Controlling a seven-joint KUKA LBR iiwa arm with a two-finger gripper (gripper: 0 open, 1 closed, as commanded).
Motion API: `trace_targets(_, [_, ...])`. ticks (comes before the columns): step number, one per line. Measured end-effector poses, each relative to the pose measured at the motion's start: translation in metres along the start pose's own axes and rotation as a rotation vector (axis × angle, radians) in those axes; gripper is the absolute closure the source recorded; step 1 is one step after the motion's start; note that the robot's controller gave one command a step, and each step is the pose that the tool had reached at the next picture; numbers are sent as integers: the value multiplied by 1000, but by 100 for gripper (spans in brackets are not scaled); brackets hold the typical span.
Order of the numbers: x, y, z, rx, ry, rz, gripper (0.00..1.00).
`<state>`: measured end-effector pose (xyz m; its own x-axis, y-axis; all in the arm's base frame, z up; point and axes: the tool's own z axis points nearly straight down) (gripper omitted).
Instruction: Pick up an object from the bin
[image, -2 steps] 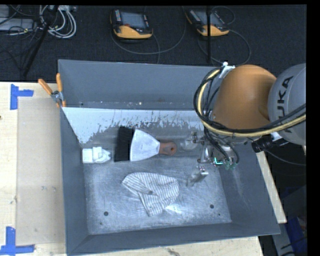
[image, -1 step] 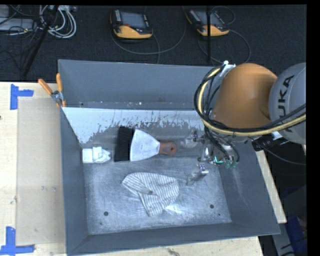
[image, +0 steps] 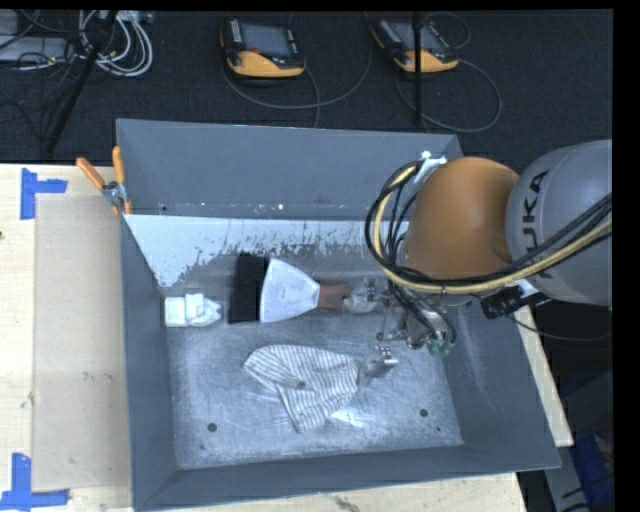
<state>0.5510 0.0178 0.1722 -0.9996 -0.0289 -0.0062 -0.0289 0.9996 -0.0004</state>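
End effector (image: 383, 362) at right edge of striped cloth (image: 305, 385), its opening cannot be told, bare bin floor (image: 430, 395) alongside

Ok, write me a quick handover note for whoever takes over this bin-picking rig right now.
Gripper: down in the right half of the bin, at the right edge of the striped cloth.
Also in there: a brush with black bristles near the back wall, a small white object at left.
Done: nothing lifted; all three lie on the floor.
Left: grasp one and raise it out.
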Motion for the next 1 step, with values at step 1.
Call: trace_targets(1, [-1,21,89,-2,8,-226,100])
